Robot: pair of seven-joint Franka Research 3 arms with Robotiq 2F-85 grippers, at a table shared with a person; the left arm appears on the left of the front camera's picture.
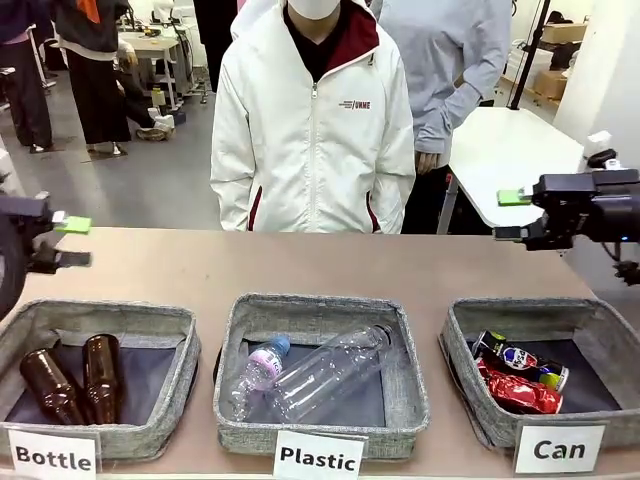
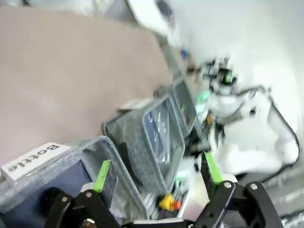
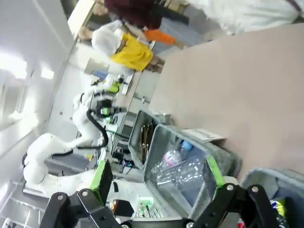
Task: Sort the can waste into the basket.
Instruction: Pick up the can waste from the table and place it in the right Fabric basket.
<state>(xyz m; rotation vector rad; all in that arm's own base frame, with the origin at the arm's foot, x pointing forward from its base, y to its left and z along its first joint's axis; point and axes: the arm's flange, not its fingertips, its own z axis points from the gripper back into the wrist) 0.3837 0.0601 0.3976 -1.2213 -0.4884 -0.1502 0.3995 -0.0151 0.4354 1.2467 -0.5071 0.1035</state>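
From my station I see both arms pulled back to the table's sides, held high and level, fingers pointing inward across the table. Left gripper sits at the left edge, above the far-left corner of the Bottle basket; in the left wrist view its green-padded fingers stand spread with nothing between them. Right gripper hangs at the right edge, above and beyond the far rim of the Can basket; its own wrist view shows the fingers wide apart, empty. Both cans lie inside the Can basket, near right on the table: the dark blue can on its side toward the far wall, the crushed red can just nearer, touching it. Middle Plastic basket holds two clear bottles; the Bottle basket holds two brown glass bottles. The three baskets line the near edge with narrow gaps between them. Beyond them a broad band of bare tabletop runs to the far edge, where a person in a white jacket stands, arms down.
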